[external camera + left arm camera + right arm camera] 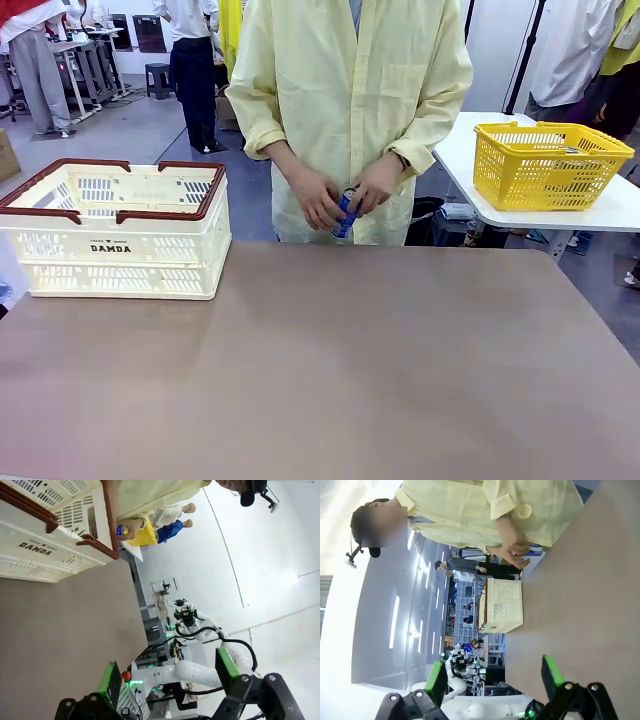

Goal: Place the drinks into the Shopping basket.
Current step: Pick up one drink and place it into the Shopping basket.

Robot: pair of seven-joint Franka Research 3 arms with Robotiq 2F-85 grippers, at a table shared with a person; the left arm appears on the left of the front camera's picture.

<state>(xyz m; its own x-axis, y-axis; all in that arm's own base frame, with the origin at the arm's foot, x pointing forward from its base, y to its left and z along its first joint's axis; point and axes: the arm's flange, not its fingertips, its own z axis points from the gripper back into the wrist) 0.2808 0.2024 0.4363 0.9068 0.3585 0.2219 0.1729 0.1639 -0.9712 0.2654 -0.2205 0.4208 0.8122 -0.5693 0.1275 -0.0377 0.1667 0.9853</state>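
Leftmost, my left pincer (167,672) hangs released, its green pads (109,677) spread wide with nothing between them, a posture suited to waiting for a drink rather than carrying one. Next, the Shopping basket (60,270) stands on the far left part of the tabletop (350,370), mouth upward and its brown handles folded flat along the rim, so that a can may be lowered in from above without obstruction. Its floor is hidden behind the near wall, so I cannot tell what it already holds. At centre, beyond the far edge of the tabletop, the person's hands (318,200) cup the blue can (345,213), slightly tilted and clear of the surface, well apart from the Shopping basket. I judge it is about to be set down or offered, and that I cannot grasp it until it comes within my reach. Further right, a yellow mesh basket (545,165) sits on a separate white side table (610,215), apart from my tabletop and probably serving as the supply, not the destination. Rightmost, my right pincer (494,680) is likewise released and empty.
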